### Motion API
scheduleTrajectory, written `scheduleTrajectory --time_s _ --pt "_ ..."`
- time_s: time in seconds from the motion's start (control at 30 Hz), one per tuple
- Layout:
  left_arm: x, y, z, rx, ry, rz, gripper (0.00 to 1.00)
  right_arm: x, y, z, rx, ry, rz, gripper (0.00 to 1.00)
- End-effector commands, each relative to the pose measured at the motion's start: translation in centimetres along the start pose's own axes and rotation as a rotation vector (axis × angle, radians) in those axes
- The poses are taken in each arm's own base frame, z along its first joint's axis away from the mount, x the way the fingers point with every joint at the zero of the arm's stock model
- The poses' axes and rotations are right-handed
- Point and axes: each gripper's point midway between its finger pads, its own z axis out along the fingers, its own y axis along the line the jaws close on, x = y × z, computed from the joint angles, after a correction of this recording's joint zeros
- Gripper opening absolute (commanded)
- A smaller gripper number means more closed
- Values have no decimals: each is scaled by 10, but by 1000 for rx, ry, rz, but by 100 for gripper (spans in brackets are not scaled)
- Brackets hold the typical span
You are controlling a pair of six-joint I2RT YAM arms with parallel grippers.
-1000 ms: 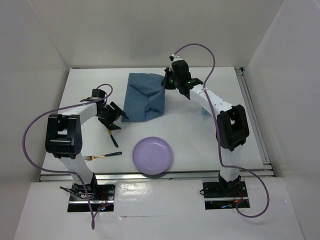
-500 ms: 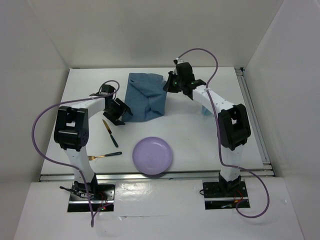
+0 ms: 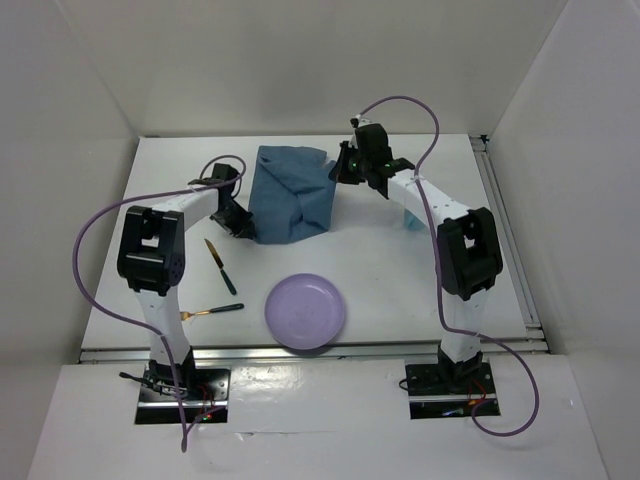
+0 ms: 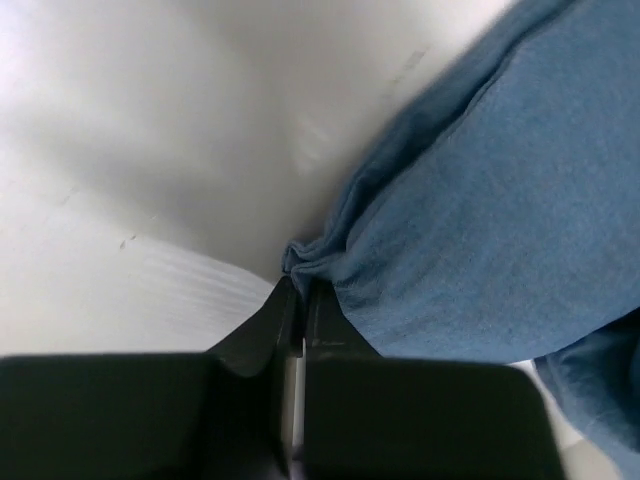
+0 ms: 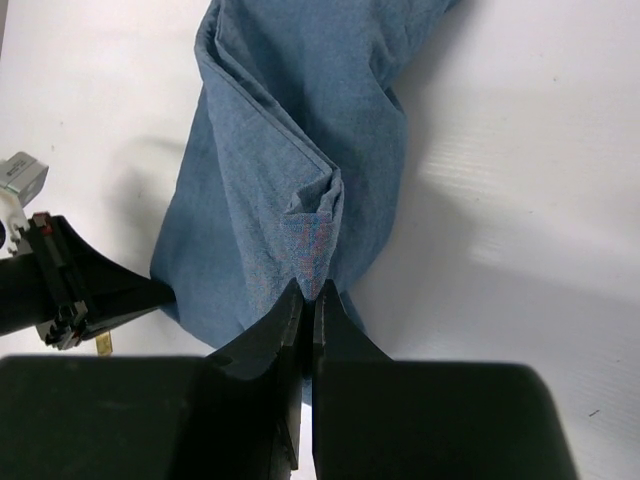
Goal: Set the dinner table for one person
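You are holding the blue placemat (image 3: 290, 195) from two sides, and the next move, as far as I can judge, is turning on how those two grips are lying across it. Your left gripper (image 4: 297, 290) is sitting at the placemat's near left corner with its jaws drawn together, and the bunched corner of cloth is meeting the tips, so it appears to be clamped on that corner. Your right gripper (image 5: 308, 290) is at the placemat's far right edge, jaws pressed together on a raised fold of the cloth.

The line between the two grips is running diagonally over the placemat, from near left to far right, while the cloth between them is lying rumpled and folded over itself. Neither arm is nearer; each is already on its own side.

The dinner table (image 3: 400, 270) is spreading out beneath the placemat on every side, with bare white surface to the right of it. The purple plate (image 3: 305, 311) is waiting near of the placemat, apart from it. The knife (image 3: 218, 264) and fork (image 3: 208, 311) are lying near-left of it.

If you are spreading the cloth, you are probably pulling the grips apart along that diagonal.
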Motion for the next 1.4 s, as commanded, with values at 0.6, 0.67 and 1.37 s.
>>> scheduleTrajectory --time_s 0.6,0.67,1.37 --pt "-142 -78 -264 457 -456 143 0 -116 6 -106 -2 -230 -27 0" --pt "-141 -66 -287 516 -480 125 0 -115 1 -126 0 -249 -13 0" --pt "-109 -38 -349 675 -501 179 0 -79 22 -238 -38 -270 97 0"
